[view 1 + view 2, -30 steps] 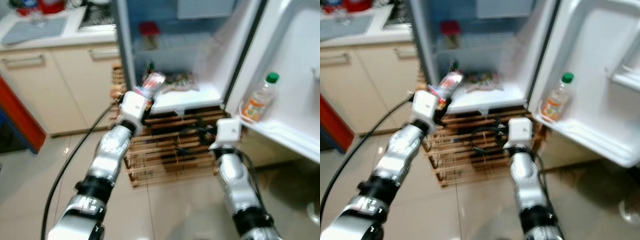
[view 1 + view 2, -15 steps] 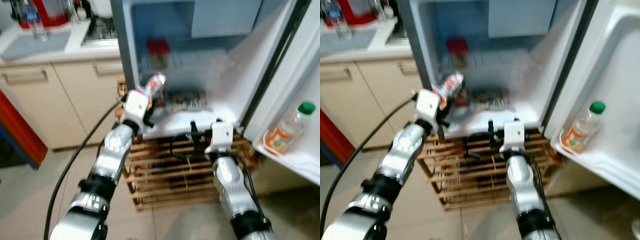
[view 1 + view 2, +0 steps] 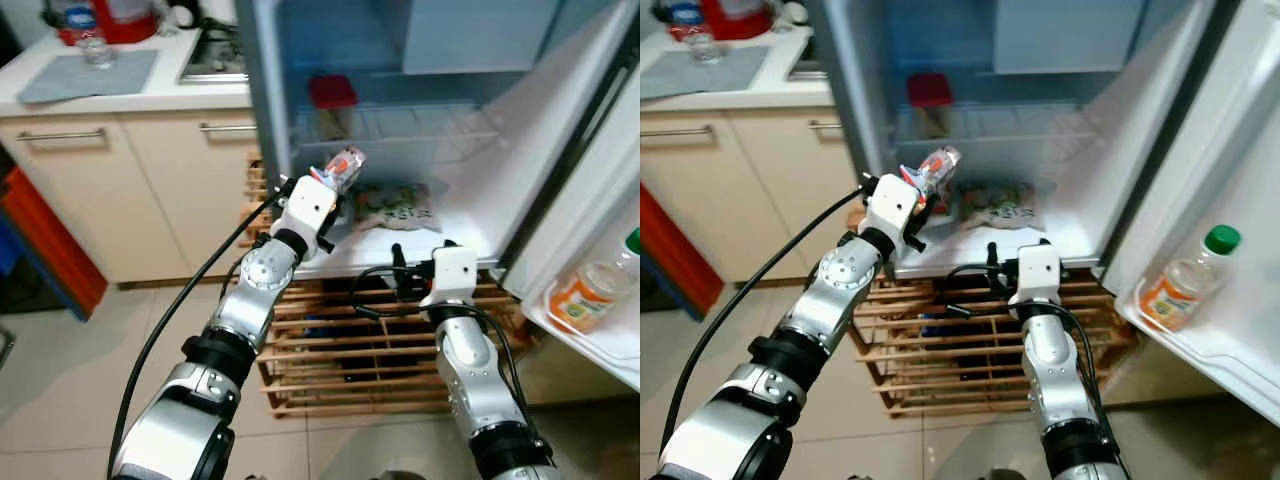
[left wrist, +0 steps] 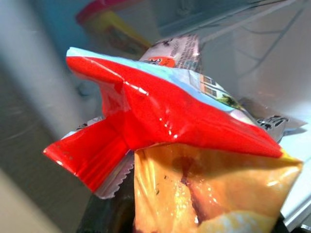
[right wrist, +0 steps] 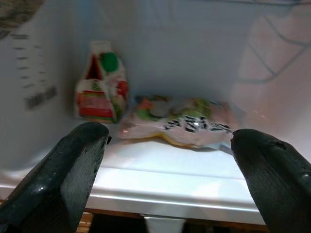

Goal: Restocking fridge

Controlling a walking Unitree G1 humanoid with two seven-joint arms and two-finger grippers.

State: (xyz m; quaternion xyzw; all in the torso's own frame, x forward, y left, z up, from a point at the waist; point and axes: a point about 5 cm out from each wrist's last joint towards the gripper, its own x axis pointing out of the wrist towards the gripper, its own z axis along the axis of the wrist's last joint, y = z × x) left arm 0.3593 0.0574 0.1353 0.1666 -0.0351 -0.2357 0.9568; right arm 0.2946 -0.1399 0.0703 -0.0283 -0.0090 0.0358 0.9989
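I note the open white fridge (image 3: pixel 480 190) now sits closer and squarer in my head view than a second ago, the robot having stepped up to its bottom shelf. The left gripper (image 3: pixel 335 185) is clamped shut on a crinkled red-and-yellow foil snack packet (image 3: pixel 340 168), raised at the shelf's left front edge, so placement looks imminent. The right gripper (image 5: pixel 170 160) hangs empty with fingers spread wide, facing a flat pale printed food pouch (image 5: pixel 184 121) and a small red-and-green carton (image 5: pixel 101 90).

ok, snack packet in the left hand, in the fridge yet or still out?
Still out. The left hand holds the snack packet in the air at the front of the open fridge, above its bottom shelf, not set down.
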